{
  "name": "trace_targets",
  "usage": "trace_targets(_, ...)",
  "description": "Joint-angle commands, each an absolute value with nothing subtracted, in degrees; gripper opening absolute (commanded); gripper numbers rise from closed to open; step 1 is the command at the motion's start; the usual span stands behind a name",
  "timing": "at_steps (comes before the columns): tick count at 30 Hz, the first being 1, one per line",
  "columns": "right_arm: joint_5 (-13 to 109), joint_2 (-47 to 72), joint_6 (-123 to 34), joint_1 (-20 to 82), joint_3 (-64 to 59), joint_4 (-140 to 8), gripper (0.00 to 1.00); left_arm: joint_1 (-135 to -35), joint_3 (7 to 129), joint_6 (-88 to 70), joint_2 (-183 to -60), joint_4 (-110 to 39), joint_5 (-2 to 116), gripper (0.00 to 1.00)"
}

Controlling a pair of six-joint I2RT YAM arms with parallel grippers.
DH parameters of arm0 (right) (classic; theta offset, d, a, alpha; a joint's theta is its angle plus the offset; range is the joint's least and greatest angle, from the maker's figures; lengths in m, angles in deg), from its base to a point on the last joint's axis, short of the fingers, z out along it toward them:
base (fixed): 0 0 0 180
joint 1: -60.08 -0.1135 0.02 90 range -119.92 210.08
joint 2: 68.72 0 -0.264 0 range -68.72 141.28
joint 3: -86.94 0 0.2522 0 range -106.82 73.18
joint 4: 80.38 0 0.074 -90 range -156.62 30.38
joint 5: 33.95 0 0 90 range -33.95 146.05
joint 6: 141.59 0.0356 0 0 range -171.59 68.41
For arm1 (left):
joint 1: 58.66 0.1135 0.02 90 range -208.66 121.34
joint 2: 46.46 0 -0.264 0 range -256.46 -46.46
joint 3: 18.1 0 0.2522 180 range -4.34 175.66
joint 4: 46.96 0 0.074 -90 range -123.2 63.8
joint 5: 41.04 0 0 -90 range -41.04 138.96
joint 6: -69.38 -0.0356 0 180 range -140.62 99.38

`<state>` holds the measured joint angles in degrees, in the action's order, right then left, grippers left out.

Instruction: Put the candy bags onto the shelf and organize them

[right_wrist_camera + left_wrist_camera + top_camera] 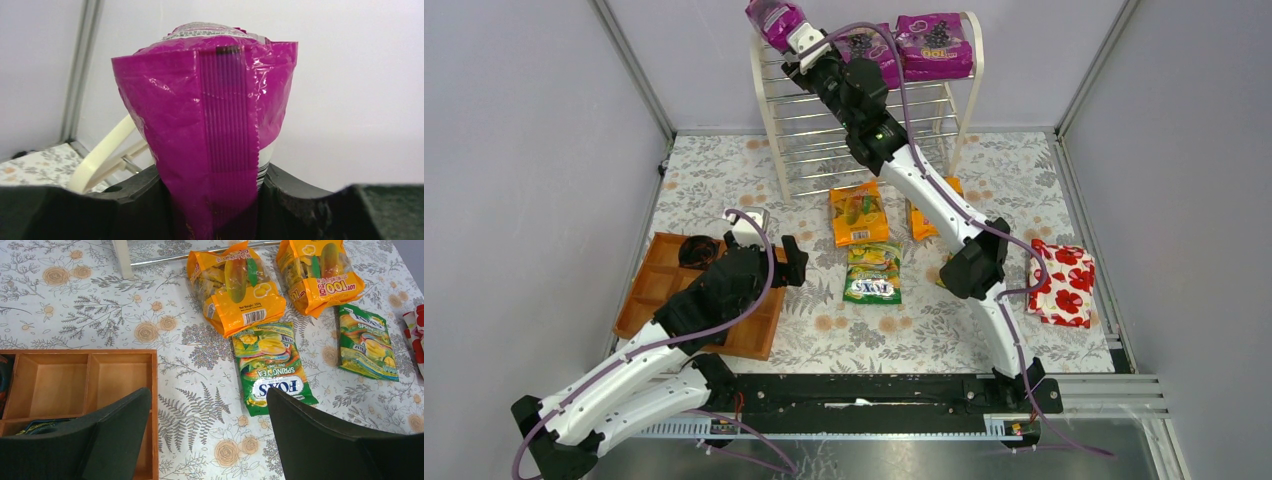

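Step in hand: purple bag [774, 22] going onto shelf [767, 120]. Right gripper [802, 40] is clamped on the bag's lower end, bag upright, above the far-left corner of the top tier. Two more purple bags [934, 45] lie on that tier, middle and right, one partly behind the arm.

My read of the next move: lower it onto the left end beside them, lay it flat across the rods, then release. Glossy pack could slip between the rods or off the left edge.

Left gripper [207, 405] has jaws wide apart, nothing in them, hovering over the table just right of the wooden tray [75, 380].

Not yet shelved: orange bags [235, 290] and green FOXS bags [272, 367], flat on the table near the shelf's foot.
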<state>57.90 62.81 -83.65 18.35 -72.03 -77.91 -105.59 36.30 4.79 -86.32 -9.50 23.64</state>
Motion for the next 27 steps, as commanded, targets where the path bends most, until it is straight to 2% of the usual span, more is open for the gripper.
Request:
trace_targets(1, 60.1, 61.7, -91.3, 18.1, -76.0, -89.9, 0.50, -105.4, 35.9, 4.0, -86.0, -12.0, 23.6, 0.91)
trace_targets(16, 57.3, 65.9, -103.9, 17.8, -74.6, -89.8, 0.59, -105.4, 34.8, 2.1, -84.0, -14.1, 23.9, 0.93)
trace_targets(19, 57.9, 65.9, -106.3, 17.2, -73.1, -90.4, 0.68, -105.4, 34.8, 2.0, -83.8, -14.1, 24.1, 0.93)
trace_targets(23, 57.9, 65.2, -106.9, 16.8, -72.8, -88.0, 0.87, -105.3, 34.6, 2.1, -83.6, -14.2, 24.3, 0.93)
trace_targets(27, 58.7, 63.2, -104.2, 16.4, -72.6, -83.0, 0.92, -105.4, 34.5, 2.4, -83.7, -14.1, 24.3, 0.93)
